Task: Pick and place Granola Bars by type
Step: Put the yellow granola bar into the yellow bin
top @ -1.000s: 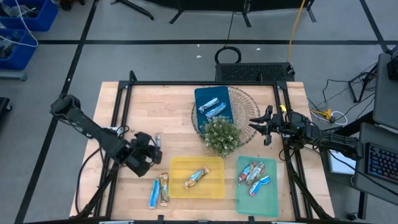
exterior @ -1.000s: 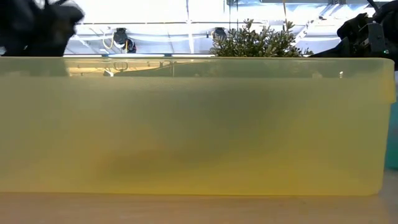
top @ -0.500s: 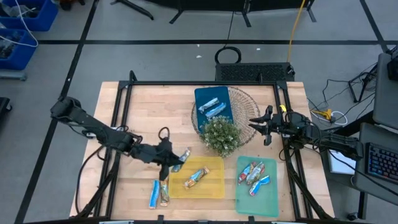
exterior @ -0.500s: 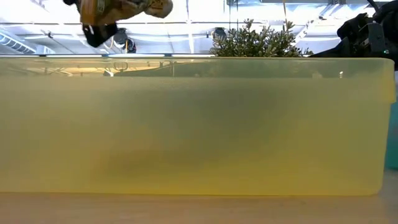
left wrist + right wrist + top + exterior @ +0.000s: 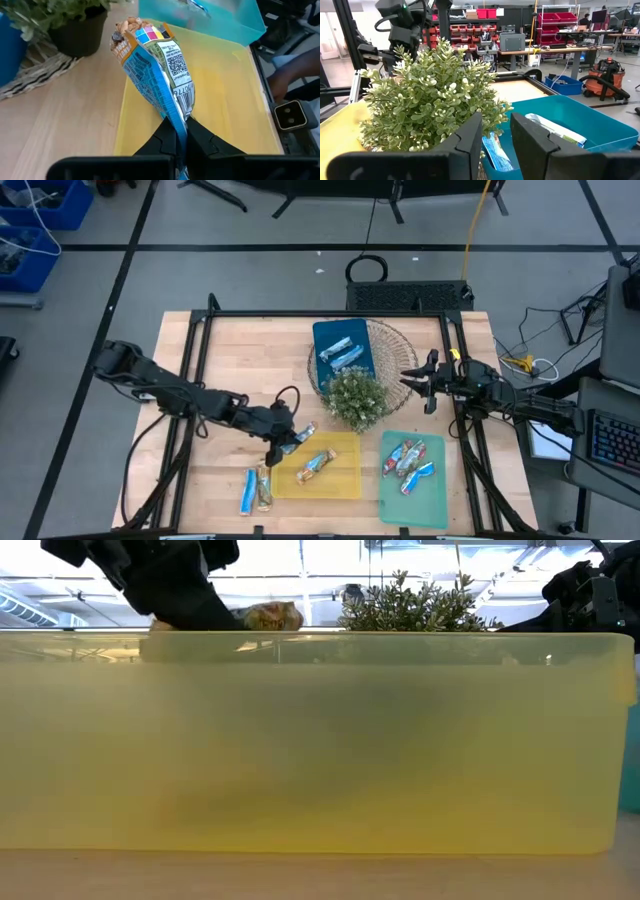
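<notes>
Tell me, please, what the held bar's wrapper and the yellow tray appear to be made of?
The granola bar wrapper, pinched in the left gripper, looks like thin glossy printed film: it creases and shines. The yellow tray seems to be translucent plastic with a smooth, slightly frosted finish, since light passes dimly through its wall.

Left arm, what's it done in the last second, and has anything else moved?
The left gripper, shut on a granola bar, has carried it from the table's left side rightward to the yellow tray's left edge. The right gripper stayed open beside the plant; the bars in the trays and the two on the table haven't moved.
</notes>
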